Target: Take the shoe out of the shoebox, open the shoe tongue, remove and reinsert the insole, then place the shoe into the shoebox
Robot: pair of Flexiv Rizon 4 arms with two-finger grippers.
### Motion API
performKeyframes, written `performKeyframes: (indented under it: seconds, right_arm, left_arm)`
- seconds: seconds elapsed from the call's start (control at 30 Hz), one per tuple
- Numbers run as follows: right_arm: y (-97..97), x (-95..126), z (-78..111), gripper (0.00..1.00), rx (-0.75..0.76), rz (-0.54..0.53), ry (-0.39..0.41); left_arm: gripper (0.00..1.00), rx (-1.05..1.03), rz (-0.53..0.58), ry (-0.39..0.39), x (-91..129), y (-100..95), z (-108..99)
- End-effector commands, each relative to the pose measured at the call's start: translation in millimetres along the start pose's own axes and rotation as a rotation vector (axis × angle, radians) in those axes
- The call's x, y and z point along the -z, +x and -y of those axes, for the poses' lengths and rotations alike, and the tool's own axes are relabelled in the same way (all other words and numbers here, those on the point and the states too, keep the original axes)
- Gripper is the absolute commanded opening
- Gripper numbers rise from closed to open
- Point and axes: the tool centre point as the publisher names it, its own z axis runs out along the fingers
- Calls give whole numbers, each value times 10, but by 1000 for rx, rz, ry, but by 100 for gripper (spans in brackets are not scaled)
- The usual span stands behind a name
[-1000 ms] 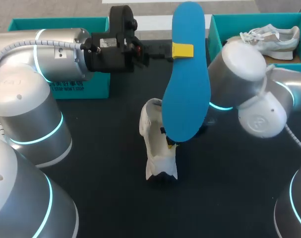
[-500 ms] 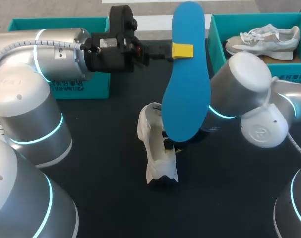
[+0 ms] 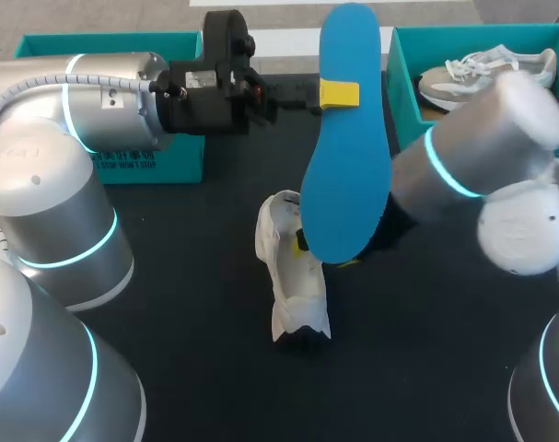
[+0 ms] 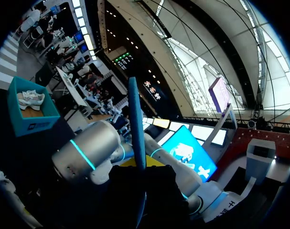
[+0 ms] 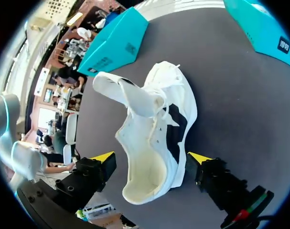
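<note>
The white lace-up shoe [image 3: 293, 285] stands on the black table [image 3: 187, 276] with its tongue lifted. It sits between the spread fingers of the right gripper [image 5: 152, 157], which straddles its heel end. The left gripper [image 3: 339, 94] is clamped on the long blue foam insole [image 3: 346, 175], held clear of the table. A second pale sneaker [image 3: 486, 74] rests in the teal cardboard shoebox [image 3: 403, 83] at right.

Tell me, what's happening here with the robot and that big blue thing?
The left gripper holds a blue insole upright above the table. The white shoe it belongs in lies below on the table, tongue folded open. The right gripper hangs over that shoe, fingers open either side, not gripping. A second shoe sits in the teal box at the right.
</note>
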Motion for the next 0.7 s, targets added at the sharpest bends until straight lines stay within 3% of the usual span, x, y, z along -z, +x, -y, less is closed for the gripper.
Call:
performKeyframes:
  seconds: [0.03, 0.33, 0.7]
  right_arm:
    - [-105, 247, 34, 100, 3, -66, 3]
    - [-105, 247, 34, 100, 3, -66, 3]
    - [213, 847, -147, 100, -41, -340, -54]
  left_arm:
    - [0, 0, 1, -1, -13, -9, -8]
    - [0, 0, 1, -1, -13, -9, -8]
    - [0, 0, 1, -1, -13, -9, -8]
